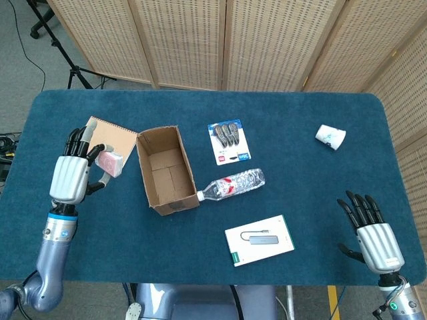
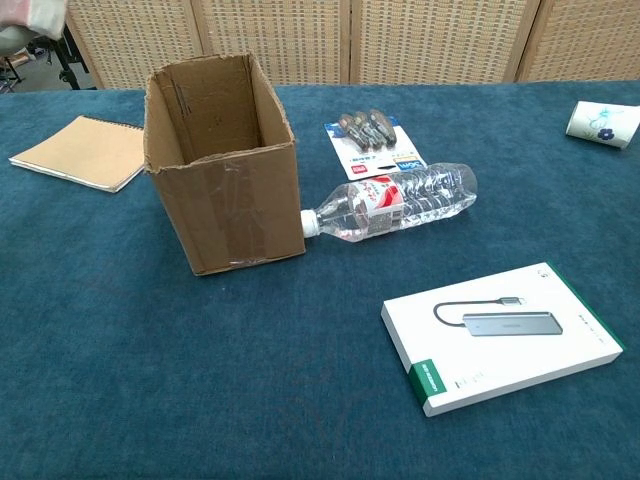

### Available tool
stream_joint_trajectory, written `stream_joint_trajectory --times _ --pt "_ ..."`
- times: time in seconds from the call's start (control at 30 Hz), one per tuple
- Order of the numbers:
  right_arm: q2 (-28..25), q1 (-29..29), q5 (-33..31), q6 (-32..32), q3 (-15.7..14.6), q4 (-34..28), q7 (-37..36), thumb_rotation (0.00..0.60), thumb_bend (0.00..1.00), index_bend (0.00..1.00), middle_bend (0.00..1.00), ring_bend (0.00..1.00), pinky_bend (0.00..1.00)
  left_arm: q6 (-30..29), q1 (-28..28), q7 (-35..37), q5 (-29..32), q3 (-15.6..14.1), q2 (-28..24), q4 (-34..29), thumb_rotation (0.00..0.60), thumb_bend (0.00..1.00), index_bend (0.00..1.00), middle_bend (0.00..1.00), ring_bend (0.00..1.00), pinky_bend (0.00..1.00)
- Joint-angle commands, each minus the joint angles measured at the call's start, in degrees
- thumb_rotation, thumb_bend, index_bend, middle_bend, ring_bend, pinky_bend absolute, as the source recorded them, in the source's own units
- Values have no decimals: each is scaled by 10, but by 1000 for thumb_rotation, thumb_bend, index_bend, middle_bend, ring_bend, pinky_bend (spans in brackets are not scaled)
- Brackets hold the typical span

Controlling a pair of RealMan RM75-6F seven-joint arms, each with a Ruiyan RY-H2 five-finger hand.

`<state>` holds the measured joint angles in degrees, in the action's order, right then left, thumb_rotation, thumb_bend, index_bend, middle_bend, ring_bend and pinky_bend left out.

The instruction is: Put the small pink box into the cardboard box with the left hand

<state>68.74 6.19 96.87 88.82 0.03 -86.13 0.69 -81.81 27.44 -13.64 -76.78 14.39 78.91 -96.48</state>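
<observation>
My left hand (image 1: 72, 175) is raised above the table's left side and holds the small pink box (image 1: 111, 162) between thumb and fingers. The box hangs just left of the open cardboard box (image 1: 166, 169), over the edge of the notebook. In the chest view only a pale corner of the pink box (image 2: 40, 14) shows at the top left, above and left of the cardboard box (image 2: 222, 165). My right hand (image 1: 371, 234) rests at the near right corner, fingers spread, holding nothing.
A tan notebook (image 1: 104, 142) lies left of the cardboard box. A plastic bottle (image 1: 231, 184) lies against its right side, a blister pack (image 1: 229, 142) behind it, a white flat box (image 1: 259, 239) in front, and a paper cup (image 1: 330, 137) at the far right.
</observation>
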Motion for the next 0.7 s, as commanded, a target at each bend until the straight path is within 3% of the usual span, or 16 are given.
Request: stream_joint_trajectory --times 0.03,0.37,0.7 --pt "-1 0 0 1 0 0 -2 600 132 79 0 0 0 2 15 -20 4 11 21 3 600 362 464 0 0 0" --pt "-8 -1 -3 3 1 2 -25 600 133 79 0 0 0 21 64 -95 28 36 89 37 600 361 475 0 0 0" --pt "-16 2 -5 -1 1 7 -53 600 132 79 0 0 0 55 118 -121 67 69 146 90 600 356 472 0 0 0"
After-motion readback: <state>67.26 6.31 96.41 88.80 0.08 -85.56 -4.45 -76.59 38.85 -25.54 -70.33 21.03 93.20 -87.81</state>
